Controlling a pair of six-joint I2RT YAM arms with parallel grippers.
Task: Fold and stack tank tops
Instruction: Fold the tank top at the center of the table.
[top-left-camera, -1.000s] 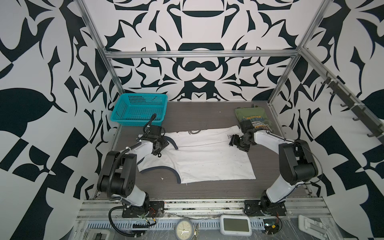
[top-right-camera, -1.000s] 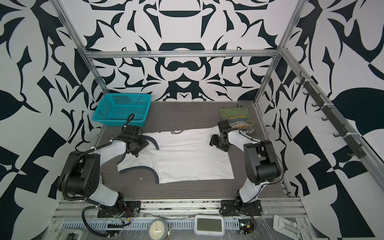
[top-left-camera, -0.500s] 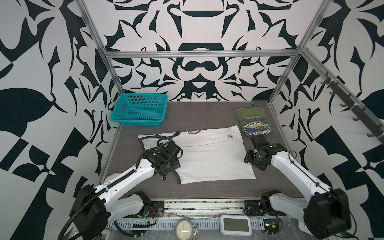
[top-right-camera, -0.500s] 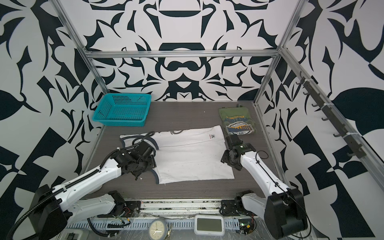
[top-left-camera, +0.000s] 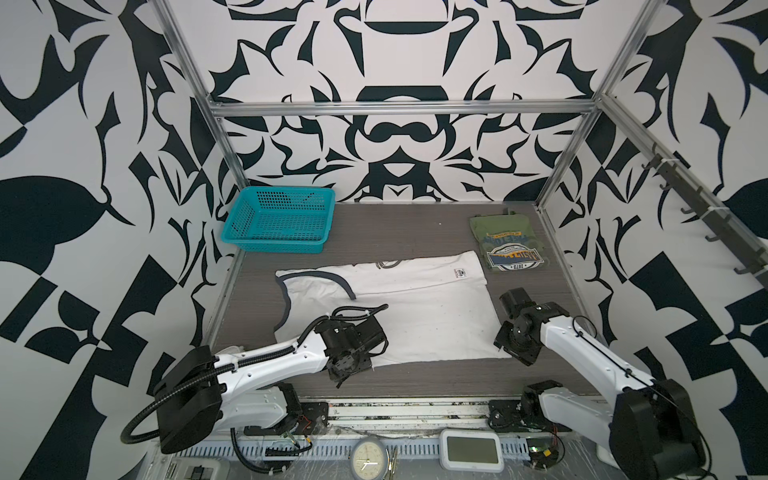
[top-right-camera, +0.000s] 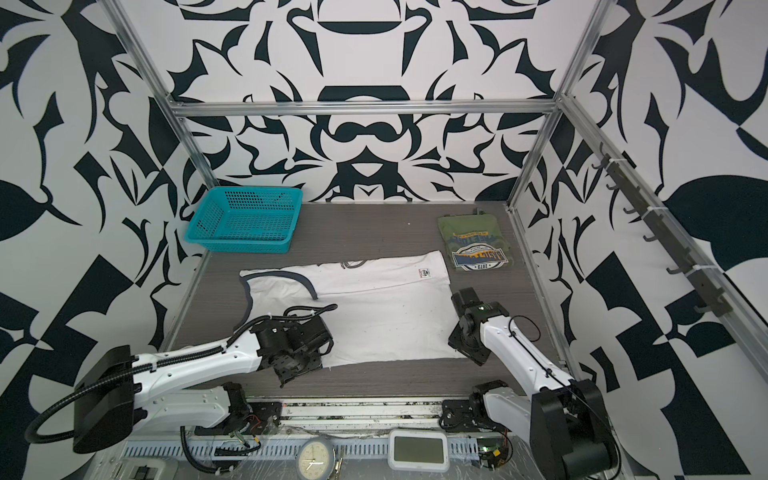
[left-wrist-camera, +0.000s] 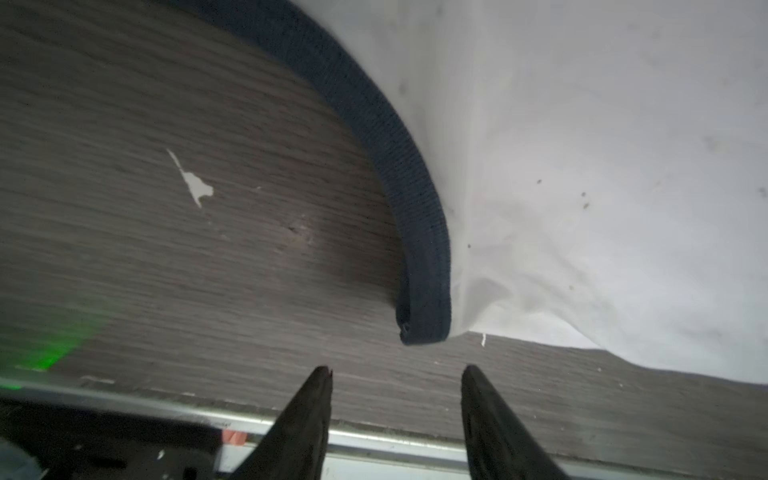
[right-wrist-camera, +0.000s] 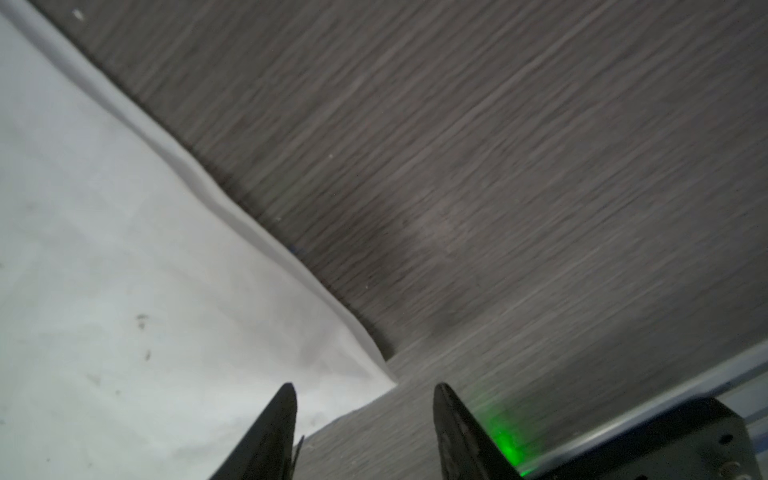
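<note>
**White tank top** (top-left-camera: 415, 316) (top-right-camera: 382, 316): navy-edged and spread flat on the middle of the table (top-left-camera: 395, 224), as seen in both top views. The armholes and neckline point toward the robot's left and the hem toward its right. A crease runs along the garment near its far edge, where a strip of cloth appears to be folded over onto the body.

**Olive green tank top** (top-left-camera: 509, 245): folded into a compact rectangle with the blue-yellow graphic uppermost. It lies at the far right corner of the table, just beside the white garment's far right corner.

**Left gripper** (left-wrist-camera: 397, 374): the jaws are partly open with nothing between them. The tips stand low over bare table, just short of the end of the navy trim (left-wrist-camera: 415, 199) at the white top's near left corner. In the left wrist view they are clear of the cloth.

**Right gripper** (right-wrist-camera: 363, 390): the jaws are likewise partly open and hold nothing. One fingertip (right-wrist-camera: 278, 424) lies over the white cloth and the other over bare table. The garment's near right corner sits just ahead of the gap.

In the top views each wrist hides its own fingers.

**Teal mesh basket** (top-left-camera: 274, 245): stands at the far left corner, a small gap from the white garment and well apart from the green one.
</note>
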